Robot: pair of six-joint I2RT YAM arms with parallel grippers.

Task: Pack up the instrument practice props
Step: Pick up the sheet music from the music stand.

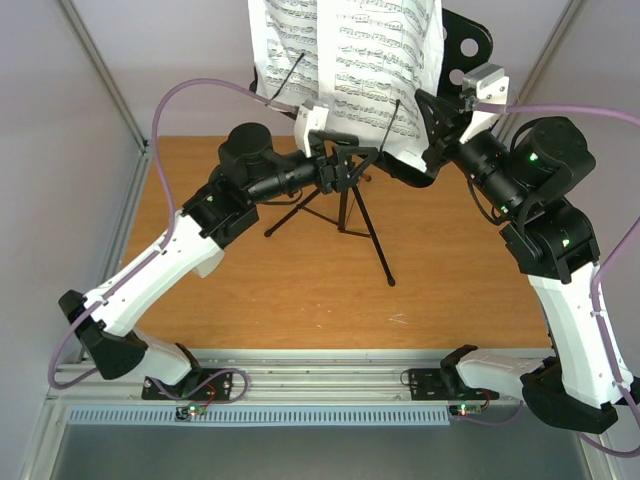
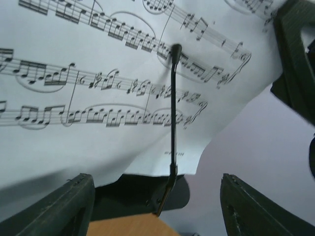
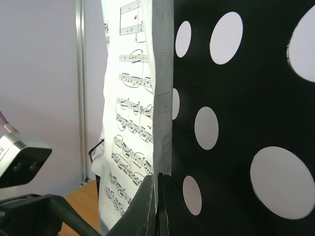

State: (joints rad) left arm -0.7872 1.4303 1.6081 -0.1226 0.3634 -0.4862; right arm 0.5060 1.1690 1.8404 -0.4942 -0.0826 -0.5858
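Note:
The black tripod music stand (image 1: 352,215) stands at the back middle of the table, with white sheet-music pages (image 1: 350,50) on its perforated desk (image 3: 246,98). My right gripper (image 1: 428,120) is shut on the right edge of the pages (image 3: 133,123), its jaws (image 3: 158,196) pressed together on the paper beside the desk. My left gripper (image 1: 340,165) is open just below the desk's lower edge. In the left wrist view its fingers (image 2: 64,206) stand wide apart under the pages (image 2: 98,73), and a thin black retainer wire (image 2: 173,108) lies over the paper. The metronome is out of view.
The wooden table (image 1: 250,300) spreads around the tripod legs. Metal frame posts (image 3: 81,88) rise at the back corners. An aluminium rail (image 1: 300,360) runs along the near edge by the arm bases.

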